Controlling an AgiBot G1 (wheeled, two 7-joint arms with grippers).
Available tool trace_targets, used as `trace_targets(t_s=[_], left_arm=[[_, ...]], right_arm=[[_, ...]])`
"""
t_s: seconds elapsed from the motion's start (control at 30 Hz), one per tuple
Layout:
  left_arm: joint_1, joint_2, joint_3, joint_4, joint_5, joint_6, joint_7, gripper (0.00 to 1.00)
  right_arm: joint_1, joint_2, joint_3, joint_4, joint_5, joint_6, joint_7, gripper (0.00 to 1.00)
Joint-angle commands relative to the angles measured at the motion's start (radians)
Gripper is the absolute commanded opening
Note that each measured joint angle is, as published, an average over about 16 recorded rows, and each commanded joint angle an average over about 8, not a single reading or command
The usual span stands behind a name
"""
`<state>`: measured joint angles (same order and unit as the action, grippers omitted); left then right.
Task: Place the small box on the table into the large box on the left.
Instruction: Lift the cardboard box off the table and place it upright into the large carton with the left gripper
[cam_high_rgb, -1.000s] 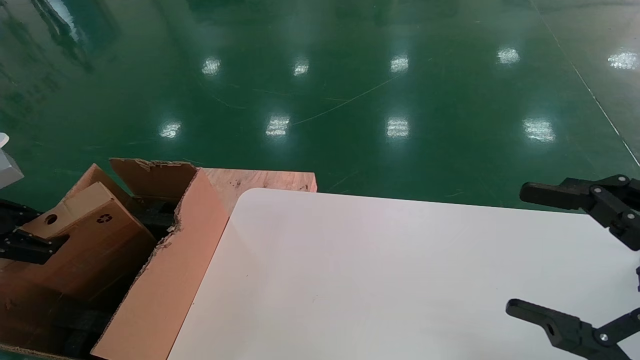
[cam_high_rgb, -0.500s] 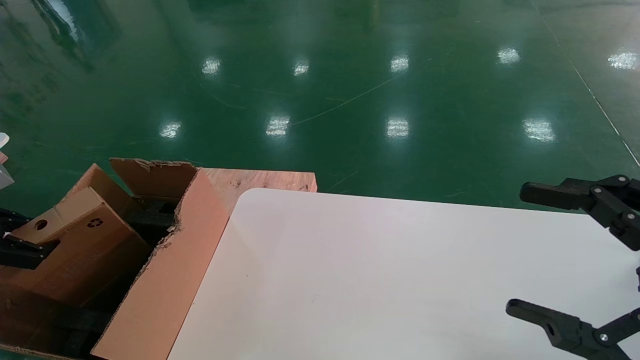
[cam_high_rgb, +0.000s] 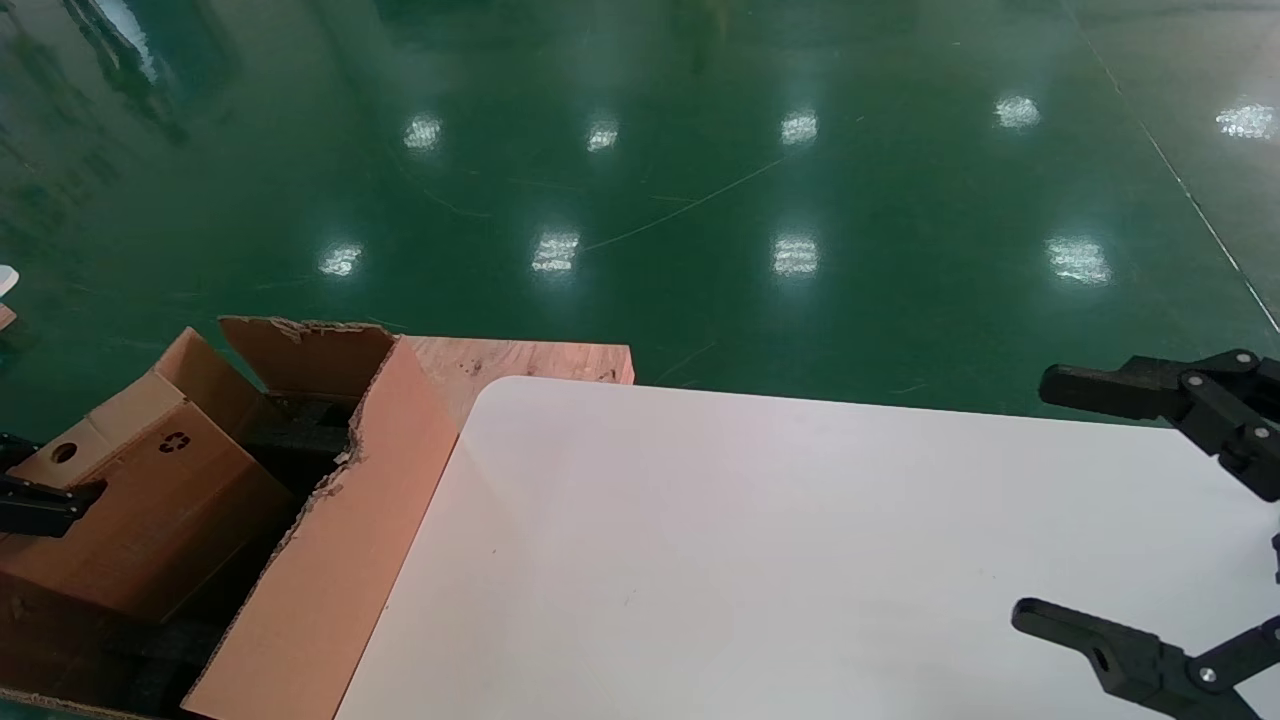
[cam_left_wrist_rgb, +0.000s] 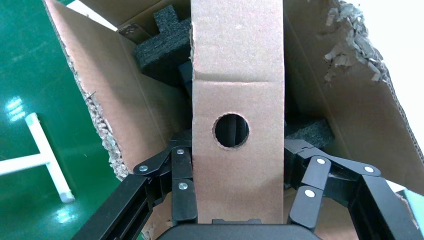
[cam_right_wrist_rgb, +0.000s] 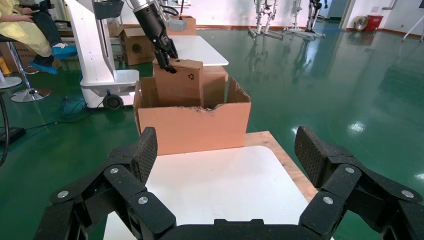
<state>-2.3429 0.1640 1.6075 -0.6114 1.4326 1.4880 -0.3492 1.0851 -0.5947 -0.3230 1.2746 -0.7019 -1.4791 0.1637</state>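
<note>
The small box (cam_high_rgb: 150, 500), brown with a recycling mark and a round hole, hangs tilted inside the large box (cam_high_rgb: 340, 560), low against its left side. My left gripper (cam_high_rgb: 30, 505) is shut on the small box's near end; in the left wrist view its fingers (cam_left_wrist_rgb: 182, 170) clamp the box (cam_left_wrist_rgb: 237, 75) on both sides, above dark foam pieces (cam_left_wrist_rgb: 160, 50). The right wrist view shows the small box (cam_right_wrist_rgb: 180, 80) standing up out of the large box (cam_right_wrist_rgb: 192, 130). My right gripper (cam_high_rgb: 1035, 498) is open and empty over the table's (cam_high_rgb: 700, 550) right end.
A bare wooden board (cam_high_rgb: 520, 360) lies behind the table's rounded corner. The large box's torn rim (cam_left_wrist_rgb: 350, 45) stands close on either side of the small box. Green floor lies beyond. A white stand (cam_right_wrist_rgb: 100, 55) and a seated person (cam_right_wrist_rgb: 25, 30) are far off.
My left gripper and the small box have moved left and lower into the large box. The right arm has not moved.
</note>
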Motion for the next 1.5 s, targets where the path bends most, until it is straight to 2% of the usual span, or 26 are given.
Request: trace_targets(t_s=[0.03, 0.77, 1.2, 1.5], left_arm=[[0.000, -0.003, 0.000, -0.003, 0.001, -0.003, -0.011, 0.00], [0.003, -0.047, -0.004, -0.012, -0.018, -0.037, -0.139, 0.00], [0.011, -0.077, 0.001, -0.057, -0.010, -0.099, -0.256, 0.00], [0.016, -0.100, 0.003, -0.089, -0.009, -0.130, -0.289, 0.00]], right_arm=[[0.000, 0.000, 0.000, 0.000, 0.000, 0.000, 0.000, 1.00], [0.000, 0.000, -0.001, 0.000, 0.000, 0.000, 0.000, 1.00], [0.000, 0.000, -0.001, 0.000, 0.001, 0.000, -0.001, 1.00], [0.000, 0.001, -0.001, 0.000, 0.001, 0.001, -0.001, 1.00]])
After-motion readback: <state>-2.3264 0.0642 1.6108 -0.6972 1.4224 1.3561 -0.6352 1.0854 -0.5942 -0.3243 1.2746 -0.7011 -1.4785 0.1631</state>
